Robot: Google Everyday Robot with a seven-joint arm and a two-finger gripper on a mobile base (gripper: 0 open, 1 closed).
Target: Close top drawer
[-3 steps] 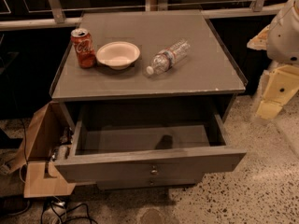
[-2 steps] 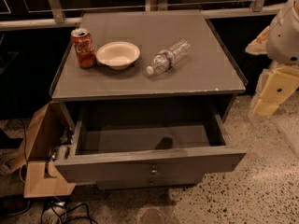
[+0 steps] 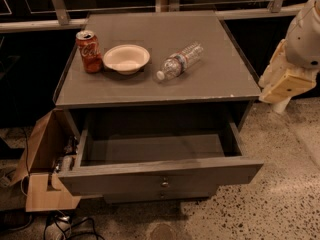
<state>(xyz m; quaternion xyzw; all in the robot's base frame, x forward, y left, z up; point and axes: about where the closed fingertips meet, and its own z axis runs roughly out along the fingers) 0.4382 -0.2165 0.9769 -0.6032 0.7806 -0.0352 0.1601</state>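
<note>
in the middle of the camera view stands the grey bench. under its top, the top drawer is pulled well out toward us, so we look down into its deep box. the drawer has not moved in the last second. the only change we see is out at the right edge, where the cream and tan gripper has closed much of the way. it hangs beside the bench's right corner, well apart from the drawer front. we read that as the approach still under way, with the push itself not yet begun. we cannot tell how far the gripper is open, and we see nothing held in it.

an open cardboard box leans against the bench's left side on the floor. on the bench top a clear plastic bottle lies on its side. its label is too faint for us to read. just left of it sits a pale bowl, and beside that an upright red can. the can's white script looks to us like coca-cola, though we cannot make out the letters. smallest is the round metal knob at the centre of the drawer front.
</note>
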